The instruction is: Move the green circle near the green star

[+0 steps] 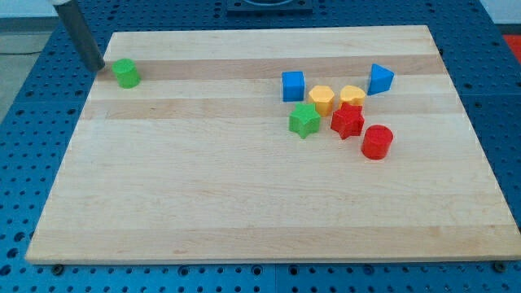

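**Kid:** Camera view shows my tip (97, 67) in the upper left of the frame, just left of the green circle (125, 73). Does the tool pinch?

**Helper:** No, it is a plain rod with nothing to open or close. I think you push right, slow and straight, across the tabletop (244, 203) toward the green star (304, 120), and stop before the blue cube (293, 85).

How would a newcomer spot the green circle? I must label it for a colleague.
Start at the wooden board and go to its corner at the view's top left. The green circle sits alone there, just right of my tip; the green star is crowded among other blocks.
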{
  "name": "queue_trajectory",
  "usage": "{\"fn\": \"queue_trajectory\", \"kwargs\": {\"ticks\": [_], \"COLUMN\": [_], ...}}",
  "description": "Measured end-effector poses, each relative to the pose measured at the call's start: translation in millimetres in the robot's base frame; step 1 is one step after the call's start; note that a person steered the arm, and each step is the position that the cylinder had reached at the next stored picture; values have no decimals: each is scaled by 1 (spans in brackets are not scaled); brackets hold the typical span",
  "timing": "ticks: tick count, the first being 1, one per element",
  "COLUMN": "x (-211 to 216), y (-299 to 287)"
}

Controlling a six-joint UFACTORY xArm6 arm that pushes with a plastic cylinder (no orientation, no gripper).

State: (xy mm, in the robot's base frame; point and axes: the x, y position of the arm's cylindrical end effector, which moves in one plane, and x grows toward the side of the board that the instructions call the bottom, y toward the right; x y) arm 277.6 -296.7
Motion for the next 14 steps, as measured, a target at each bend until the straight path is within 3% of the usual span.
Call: {"fn": "queue_trajectory", "kwargs": {"ticks": [1, 3, 5, 6, 7, 10, 11, 12, 13, 14], "x": [7, 73, 37, 55, 79, 181, 209, 219, 202, 164], "y": [58, 123, 82, 61, 69, 190, 205, 203, 172, 181]}}
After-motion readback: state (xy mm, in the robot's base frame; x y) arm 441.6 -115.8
